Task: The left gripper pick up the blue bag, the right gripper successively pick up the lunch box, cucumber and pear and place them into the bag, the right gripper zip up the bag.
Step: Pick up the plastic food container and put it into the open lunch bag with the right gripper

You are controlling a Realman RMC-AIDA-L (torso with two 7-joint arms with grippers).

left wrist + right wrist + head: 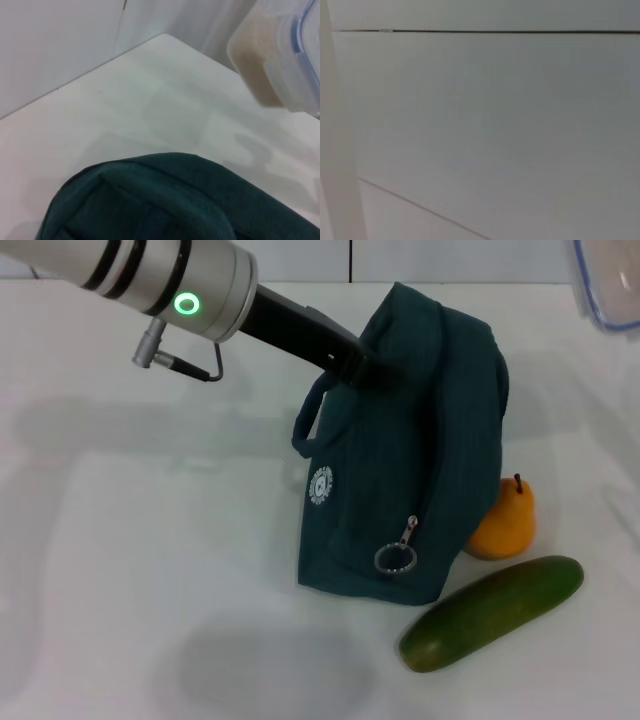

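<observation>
In the head view, one dark teal-blue soft fabric bag (410, 450) is seen standing at the centre of the frame, held up by its top. One round white logo (320, 485) and one metal ring zipper pull (396, 558) are counted on its front, and one loop handle (310, 420) is visible at its left. One plump orange-yellow pear (507, 522) lies just right of the bag, touching or nearly touching it. One long dark green cucumber (492, 613) lies at the lower right, below the pear. One clear plastic lunch box with a blue-rimmed lid (608, 285) is cut off by the upper right corner, raised above the surface. The surface is a plain white table (130, 570), with a pale wall behind it.

One black two-finger left gripper (362, 368), on a silver arm with a green ring light, reaches in from the upper left and is clamped on the bag's top edge. The right gripper is not seen in this view.

In the left wrist view, the bag's dark top (170, 200) fills the lower frame, and the lunch box (280, 55) hangs at the upper right over the white table (150, 100).

In the right wrist view, only a pale grey wall (495, 125) with one dark seam is shown.
</observation>
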